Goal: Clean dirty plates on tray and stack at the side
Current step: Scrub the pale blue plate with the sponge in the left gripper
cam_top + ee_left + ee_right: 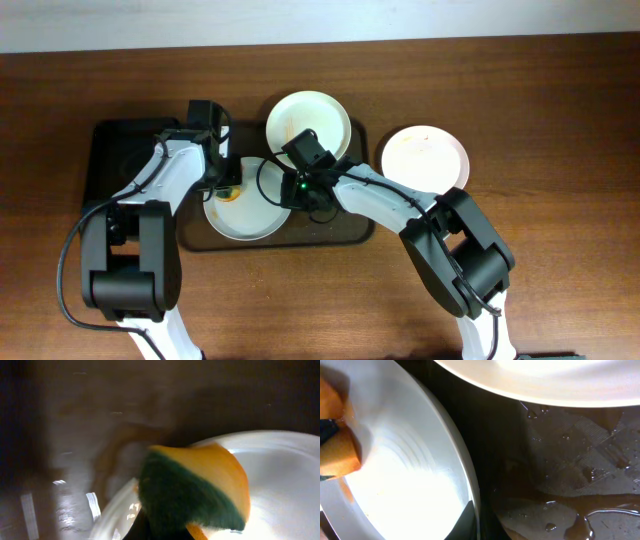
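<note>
A pale plate (250, 215) lies on the front left of the dark brown tray (340, 235). My left gripper (229, 187) is shut on a yellow and green sponge (192, 487) and presses it on this plate's left part (280, 460). My right gripper (300, 192) is shut on the plate's right rim (465, 485), with one dark finger (466, 521) on the inner side. A second white plate (308, 122) with faint orange streaks sits at the tray's back, its edge also in the right wrist view (545, 382). A third plate (424, 157) rests on the table to the right of the tray.
A smaller black tray (125, 160) lies against the brown tray's left side. The brown tray's floor (570, 490) is wet, with water drops and puddles. Bare wooden table (560, 200) surrounds the trays.
</note>
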